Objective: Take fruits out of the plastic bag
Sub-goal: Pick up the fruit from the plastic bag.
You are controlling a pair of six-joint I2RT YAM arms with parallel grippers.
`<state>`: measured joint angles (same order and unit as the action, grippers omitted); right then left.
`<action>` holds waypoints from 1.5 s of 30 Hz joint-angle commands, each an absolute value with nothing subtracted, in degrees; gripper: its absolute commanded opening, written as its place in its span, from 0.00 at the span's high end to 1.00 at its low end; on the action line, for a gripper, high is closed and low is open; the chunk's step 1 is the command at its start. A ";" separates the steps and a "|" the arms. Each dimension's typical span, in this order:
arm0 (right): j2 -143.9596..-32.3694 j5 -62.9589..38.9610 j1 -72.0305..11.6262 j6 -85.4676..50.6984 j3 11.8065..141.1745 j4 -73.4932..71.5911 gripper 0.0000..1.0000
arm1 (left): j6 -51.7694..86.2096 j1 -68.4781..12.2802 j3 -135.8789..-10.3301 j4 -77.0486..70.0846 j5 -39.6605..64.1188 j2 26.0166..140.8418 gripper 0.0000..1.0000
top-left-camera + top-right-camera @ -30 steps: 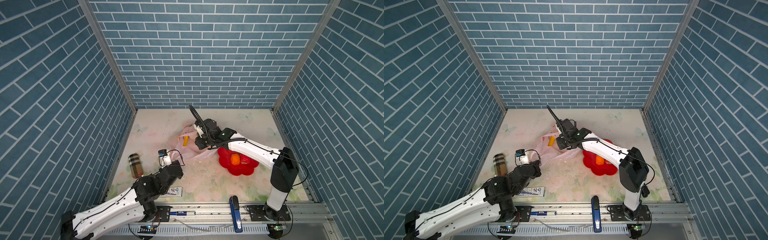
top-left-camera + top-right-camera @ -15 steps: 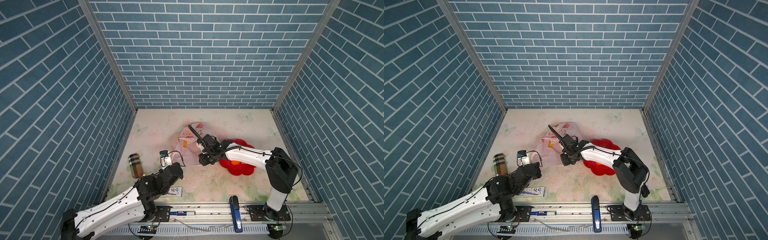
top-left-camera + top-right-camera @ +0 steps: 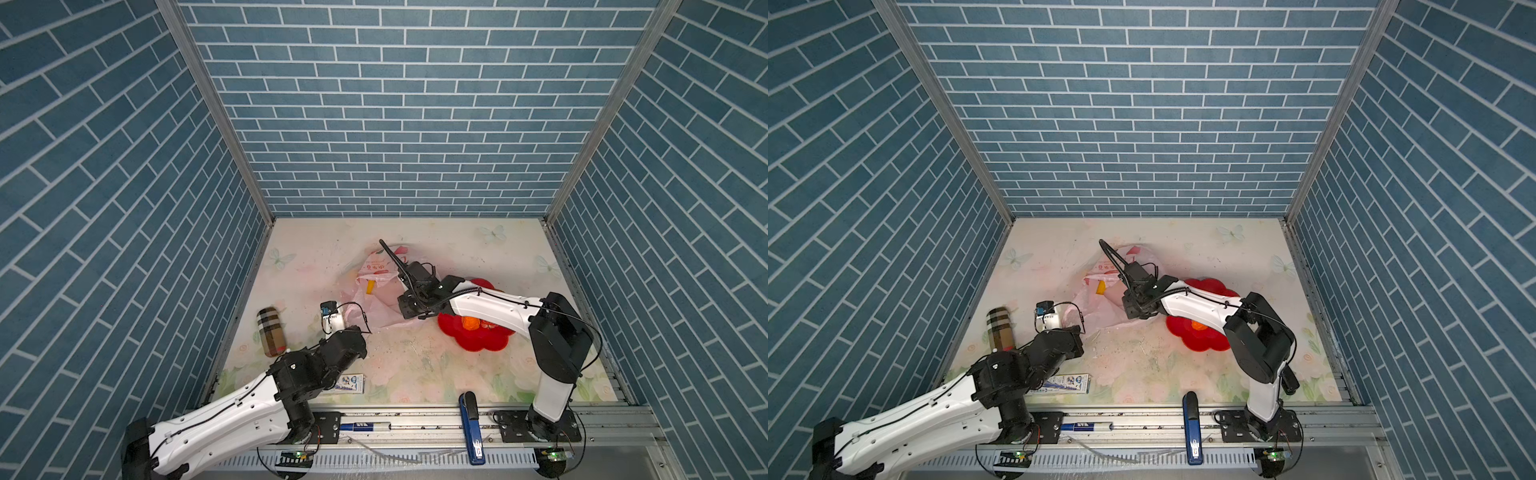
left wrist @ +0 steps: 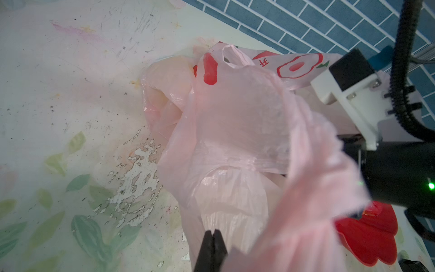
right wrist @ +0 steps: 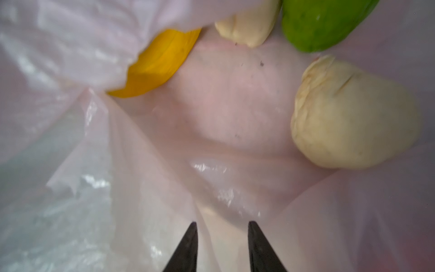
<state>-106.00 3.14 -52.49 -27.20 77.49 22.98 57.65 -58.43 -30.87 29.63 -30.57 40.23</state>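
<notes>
The pale-pink plastic bag [image 3: 376, 270] lies mid-table in both top views, a yellow banana [image 3: 369, 286] showing through it. My left gripper [image 4: 213, 233] is shut on a fold of the plastic bag [image 4: 235, 131] at its near edge. My right gripper [image 5: 221, 226] is open inside the bag, with only film between its fingertips. Ahead of it lie the banana [image 5: 160, 63], a green fruit [image 5: 322, 23] and two beige fruits [image 5: 353, 113] [image 5: 247, 23]. An orange fruit [image 3: 470, 321] and a red one [image 3: 489, 326] rest on the red flower plate [image 3: 478, 343].
A plaid cylinder [image 3: 271, 332] lies at the left edge. A small carton [image 3: 349, 383] sits near the front, under my left arm. A blue stapler-like tool [image 3: 471, 428] and a marker [image 3: 363, 426] lie on the front rail. Brick walls enclose three sides.
My right gripper has dropped from above the bag into its mouth, and its jaws have widened. The bag has shifted slightly. My left arm has stayed put, still pinching the bag.
</notes>
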 commanded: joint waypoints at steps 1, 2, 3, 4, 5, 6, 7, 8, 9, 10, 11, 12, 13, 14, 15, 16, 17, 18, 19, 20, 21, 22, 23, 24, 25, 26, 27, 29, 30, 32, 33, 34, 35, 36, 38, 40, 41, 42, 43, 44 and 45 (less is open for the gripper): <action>-109.33 7.66 -50.83 -27.97 82.21 20.04 0.62 | 57.79 -58.86 -30.37 29.57 -30.08 39.72 1.00; -110.00 7.90 -50.40 -27.95 82.78 19.43 0.61 | 57.79 -58.97 -30.20 29.45 -29.94 39.66 1.00; -110.85 7.91 -49.97 -27.79 83.50 18.81 0.60 | 57.94 -59.06 -29.92 29.28 -29.75 39.55 1.00; -111.83 7.87 -49.63 -27.47 84.19 18.33 0.59 | 58.05 -59.13 -29.70 29.05 -29.54 39.50 1.00; -112.56 7.91 -49.41 -27.14 84.96 18.03 0.58 | 58.18 -59.17 -29.47 28.94 -29.31 39.41 1.00; -113.37 7.97 -49.18 -26.78 85.66 17.49 0.56 | 58.36 -59.27 -29.30 28.89 -29.20 39.35 1.00; -114.16 8.00 -49.12 -26.51 86.30 17.01 0.54 | 58.67 -59.28 -29.05 28.83 -29.07 39.29 1.00; -114.66 7.91 -49.00 -26.29 86.64 16.38 0.52 | 58.71 -59.35 -28.84 28.67 -28.89 39.18 1.00; -115.31 7.57 -48.94 -26.16 87.00 15.57 0.51 | 58.88 -59.41 -28.57 28.40 -28.79 39.11 1.00; -115.93 7.19 -48.98 -26.17 87.47 14.85 0.49 | 58.98 -59.39 -28.37 28.30 -28.65 39.02 1.00; -116.45 6.81 -48.89 -26.19 87.97 14.28 0.47 | 59.04 -59.39 -28.22 28.23 -28.51 38.93 1.00; -116.96 6.22 -48.95 -26.24 88.39 13.52 0.46 | 58.93 -59.34 -28.18 28.15 -28.31 38.93 1.00; -117.51 5.80 -48.89 -26.38 88.82 12.78 0.45 | 58.94 -59.40 -28.04 28.13 -28.18 38.92 1.00; -117.87 5.45 -48.83 -26.54 89.06 11.98 0.43 | 58.92 -59.37 -28.02 28.08 -28.05 38.94 1.00; -118.31 5.13 -48.83 -26.70 89.37 11.06 0.42 | 58.94 -59.37 -27.83 28.04 -27.99 38.98 1.00; -118.82 4.81 -48.98 -26.88 89.81 10.35 0.41 | 59.05 -59.41 -27.69 28.04 -27.87 39.02 1.00; -119.33 4.75 -48.91 -27.05 90.27 10.03 0.40 | 59.06 -59.41 -27.54 27.97 -27.69 39.02 1.00; -119.97 4.70 -48.89 -27.15 90.91 9.54 0.40 | 59.13 -59.41 -27.36 27.82 -27.54 39.02 1.00; -120.50 4.90 -48.92 -27.24 91.34 8.94 0.39 | 59.35 -59.41 -27.15 27.70 -27.37 38.98 1.00; -120.93 5.04 -48.89 -27.33 91.64 8.25 0.39 | 59.42 -59.38 -27.01 27.60 -27.26 38.94 1.00; -121.46 5.22 -48.80 -27.33 91.98 7.54 0.38 | 59.44 -59.39 -26.95 27.43 -27.15 38.77 1.00; -122.04 5.34 -48.87 -27.33 92.40 6.83 0.36 | 59.41 -59.41 -26.83 27.37 -27.07 38.75 1.00; -122.56 5.35 -48.79 -27.33 92.95 6.39 0.36 | 59.42 -59.41 -26.82 27.38 -27.00 38.69 1.00; -123.21 5.57 -48.76 -27.26 93.61 5.99 0.35 | 59.18 -59.35 -26.83 27.42 -26.94 38.59 1.00; -123.94 5.85 -48.66 -27.16 94.32 5.81 0.34 | 59.08 -59.37 -26.85 27.41 -26.95 38.57 1.00; -124.56 5.97 -48.54 -27.17 94.97 5.73 0.33 | 59.07 -59.36 -26.83 27.47 -26.94 38.45 1.00; -125.22 6.10 -48.36 -27.19 95.78 5.84 0.32 | 59.00 -59.40 -26.81 27.49 -26.99 38.45 1.00; -127.10 6.53 -48.18 -27.33 96.88 5.88 0.31 | 59.05 -59.37 -26.74 27.47 -26.98 38.33 1.00; -127.65 6.67 -48.09 -27.33 97.27 5.65 0.30 | 58.97 -59.41 -26.72 27.41 -26.89 38.25 1.00; -128.55 6.59 -47.86 -27.26 97.91 5.04 0.30 | 58.90 -59.34 -26.52 27.17 -26.82 37.98 1.00; -129.09 6.31 -47.64 -27.29 98.47 4.91 0.29 | 58.97 -59.40 -26.41 27.01 -26.78 37.90 1.00; -129.70 6.13 -47.57 -27.33 99.02 5.07 0.29 | 58.92 -59.38 -26.22 26.98 -26.76 37.79 1.00; -130.30 5.93 -47.49 -27.44 99.70 5.27 0.29 | 58.97 -59.37 -26.24 26.98 -26.67 37.63 1.00; -130.87 5.92 -47.35 -27.42 100.16 5.27 0.29 | 58.97 -59.41 -26.15 26.98 -26.63 37.53 1.00; -131.55 6.23 -47.26 -27.40 100.76 5.03 0.29 | 58.90 -59.37 -25.95 27.07 -26.47 37.06 1.00; -132.28 6.33 -47.15 -27.34 101.19 4.75 0.29 | 59.05 -59.33 -25.71 27.29 -26.34 36.89 1.00; -132.72 6.31 -47.07 -27.33 101.62 4.74 0.28 | 59.06 -59.38 -25.64 27.40 -26.27 36.83 1.00; -133.20 6.41 -47.02 -27.40 102.11 4.83 0.28 | 59.02 -59.40 -25.58 27.42 -26.24 36.84 1.00; -133.62 6.45 -46.92 -27.50 102.47 4.74 0.28 | 59.04 -59.35 -25.50 27.67 -26.10 35.27 1.00; -133.97 6.50 -46.96 -27.72 102.63 4.57 0.28 | 59.11 -59.34 -25.49 27.85 -26.09 34.99 1.00; -134.42 6.48 -46.76 -27.90 102.89 4.35 0.28 | 59.13 -59.40 -25.45 28.10 -26.08 34.82 1.00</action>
<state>-132.46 5.61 -47.46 -26.76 100.25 5.37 59.18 -58.94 -26.26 27.09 -26.20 36.34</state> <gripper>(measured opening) 0.723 0.046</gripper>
